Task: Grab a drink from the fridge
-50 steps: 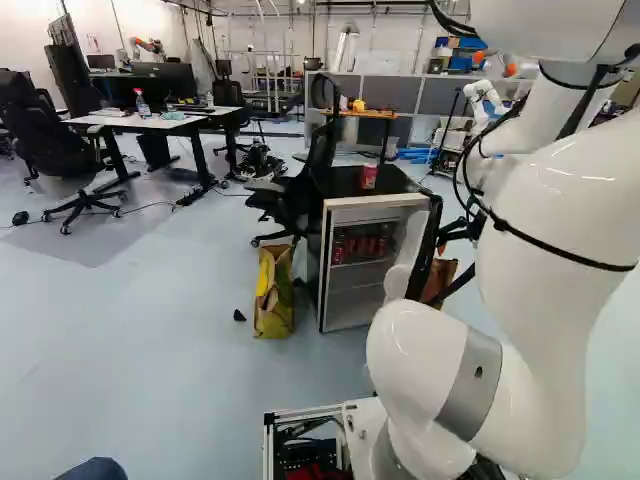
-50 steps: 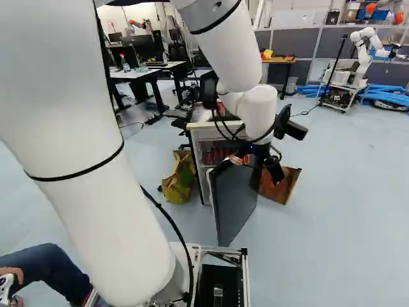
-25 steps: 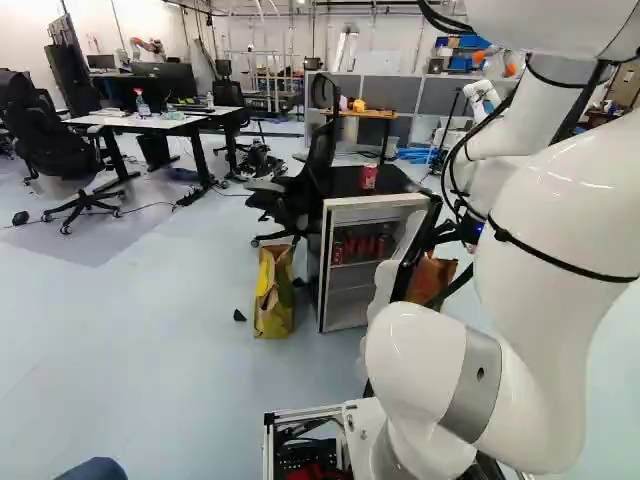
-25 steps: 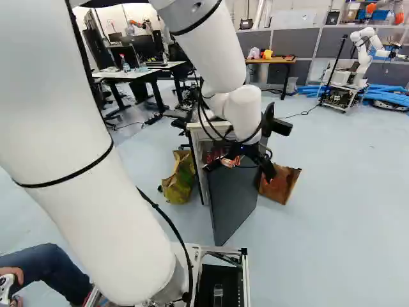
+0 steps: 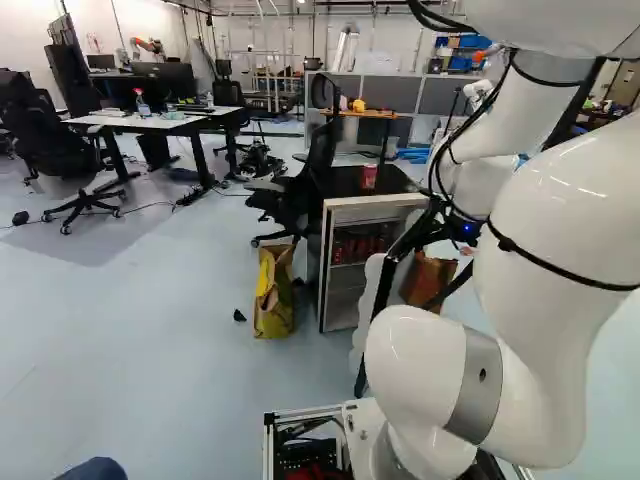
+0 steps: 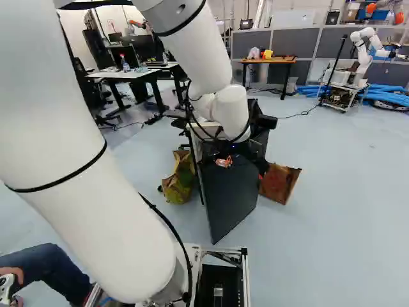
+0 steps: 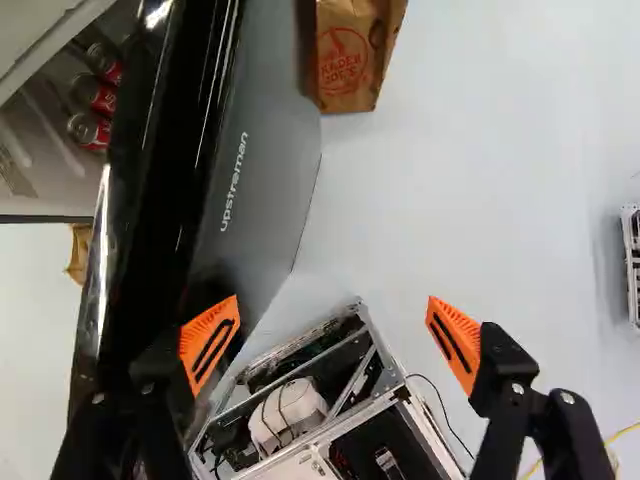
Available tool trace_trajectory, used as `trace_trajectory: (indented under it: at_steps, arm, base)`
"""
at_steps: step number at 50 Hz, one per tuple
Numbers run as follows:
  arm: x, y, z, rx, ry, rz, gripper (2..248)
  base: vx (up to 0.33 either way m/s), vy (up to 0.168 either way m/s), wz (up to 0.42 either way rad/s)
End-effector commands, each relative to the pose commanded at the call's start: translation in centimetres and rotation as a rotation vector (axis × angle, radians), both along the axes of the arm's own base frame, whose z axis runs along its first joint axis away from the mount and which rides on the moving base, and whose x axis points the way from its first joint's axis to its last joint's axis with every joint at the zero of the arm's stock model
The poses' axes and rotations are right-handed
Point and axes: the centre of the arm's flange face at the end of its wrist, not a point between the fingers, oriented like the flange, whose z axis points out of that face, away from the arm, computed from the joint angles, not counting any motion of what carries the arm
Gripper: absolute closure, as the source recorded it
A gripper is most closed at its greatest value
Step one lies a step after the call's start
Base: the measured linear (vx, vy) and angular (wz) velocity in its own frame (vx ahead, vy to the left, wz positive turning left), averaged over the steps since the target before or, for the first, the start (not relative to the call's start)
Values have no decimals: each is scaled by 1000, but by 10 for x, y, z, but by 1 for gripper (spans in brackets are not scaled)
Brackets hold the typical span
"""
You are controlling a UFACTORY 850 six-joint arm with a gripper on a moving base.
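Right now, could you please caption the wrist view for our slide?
Open gripper beside the open fridge door, red cans beyond its edge.

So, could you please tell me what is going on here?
The white robot arm has its black, orange-padded tool open beside the dark grey door of a small fridge, one finger close to it. The door stands open, and red metal cans show inside. No drink is in the tool.

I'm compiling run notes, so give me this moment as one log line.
fridge door: open | red cans: inside fridge | gripper: open, empty, near door | door contact: cannot tell
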Motion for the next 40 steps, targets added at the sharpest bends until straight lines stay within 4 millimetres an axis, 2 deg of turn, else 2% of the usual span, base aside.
trace_trajectory:
  at_steps: [40]
  arm:
    - [32,45,3,-107,-68,258,3]
  base:
    - [0,0,0]
